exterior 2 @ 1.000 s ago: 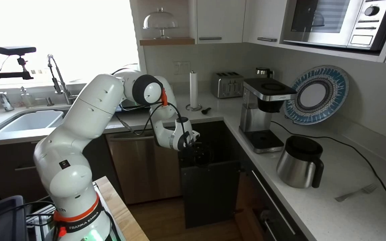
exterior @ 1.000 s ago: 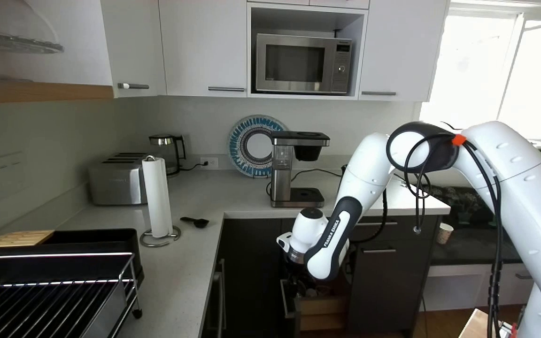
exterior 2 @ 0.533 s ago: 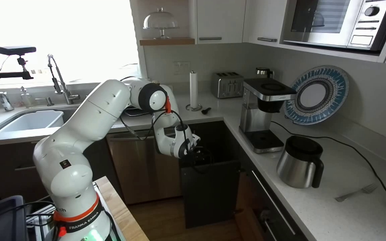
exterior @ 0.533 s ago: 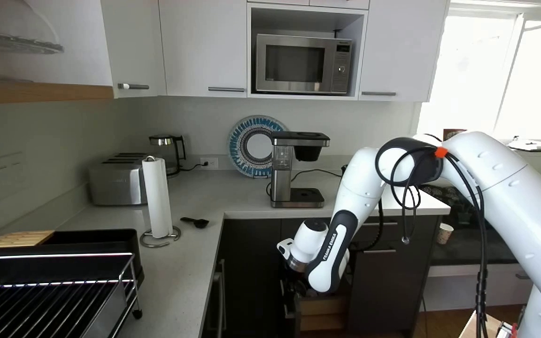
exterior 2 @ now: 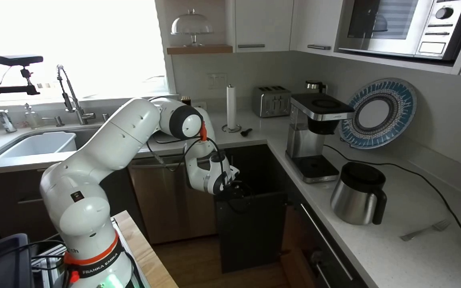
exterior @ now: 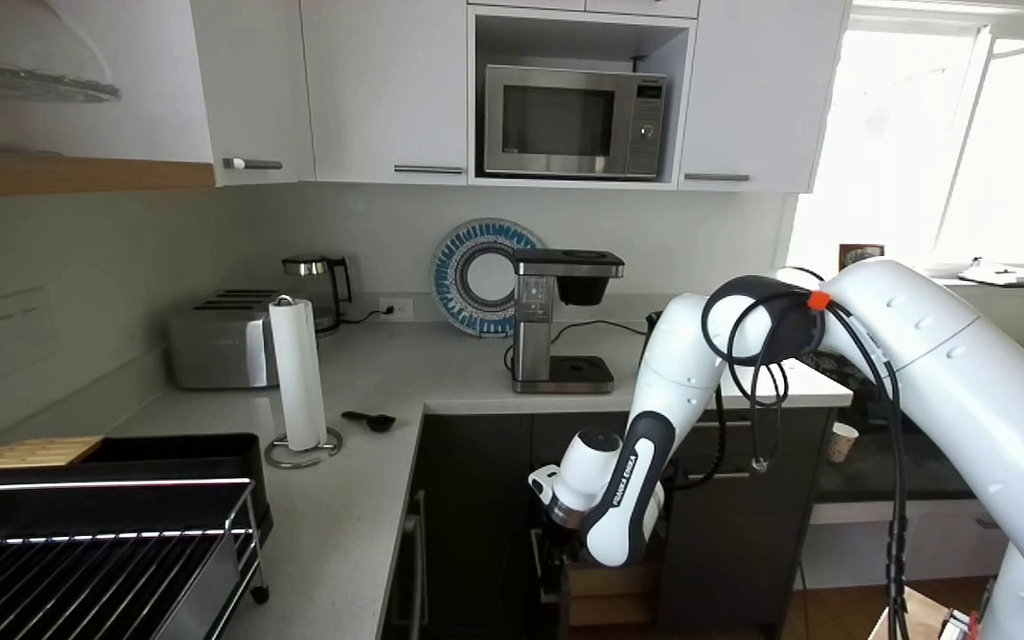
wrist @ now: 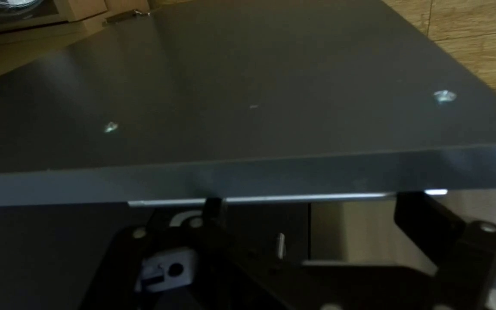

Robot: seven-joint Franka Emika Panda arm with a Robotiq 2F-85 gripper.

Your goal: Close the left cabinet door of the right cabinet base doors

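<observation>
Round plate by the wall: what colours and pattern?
The plate has a blue-and-white outer band, grey patterned ring and pale centre; best in an exterior view.

My claw [wrist: 311,203]: black. My arm [exterior: 921,311]: white, black bands, orange-red strap [exterior: 819,300]. Left cabinet door [wrist: 239,86]: dark charcoal, two silvery dots. Right cabinet base [exterior: 614,582]: wood-brown inside. Upper cabinets [exterior: 388,89]: white. Table [exterior 2: 398,260]: whitish, faintly speckled. Plate [exterior 2: 374,114]: blue rim streaked white, grey patterned band, pale centre. Coffee maker [exterior: 532,333]: silver and black. Jug [exterior 2: 348,204]: same silver and black. Toaster [exterior: 219,347]: silver. Paper roll [exterior: 299,373]: plain white. Wooden shelf [exterior: 81,174]: orange-brown. Floor [wrist: 480,47]: yellowish tan, wood-grained.
</observation>
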